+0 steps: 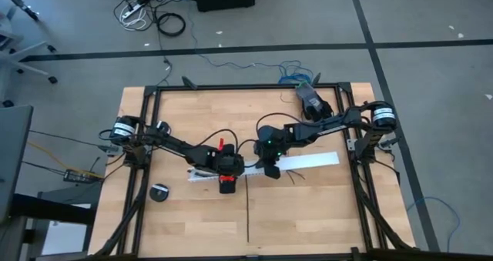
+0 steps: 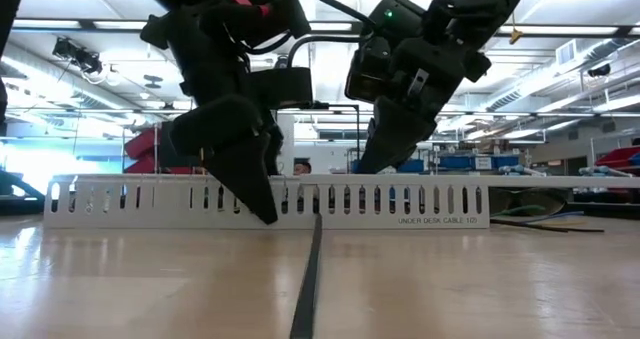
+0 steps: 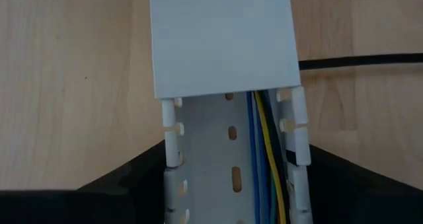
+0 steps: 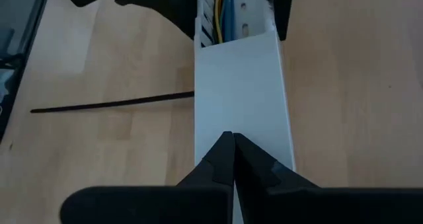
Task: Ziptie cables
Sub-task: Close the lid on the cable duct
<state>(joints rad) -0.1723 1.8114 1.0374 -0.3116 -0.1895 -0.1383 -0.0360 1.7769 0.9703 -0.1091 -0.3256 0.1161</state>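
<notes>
Straddling the white channel (image 3: pixel 225 151) with spread fingers, the left gripper (image 1: pixel 228 176) probably steadies it while the right gripper (image 4: pixel 231 141), pressed together, rests on its cover, cables (image 3: pixel 264 158) inside, ziptie (image 4: pixel 112 105) beside it.

Only one text can be read: "UNDER DESK CABLE" followed by unclear characters is printed in small dark capitals low on the side wall of the white slotted channel (image 2: pixel 437 220), near its end.
</notes>
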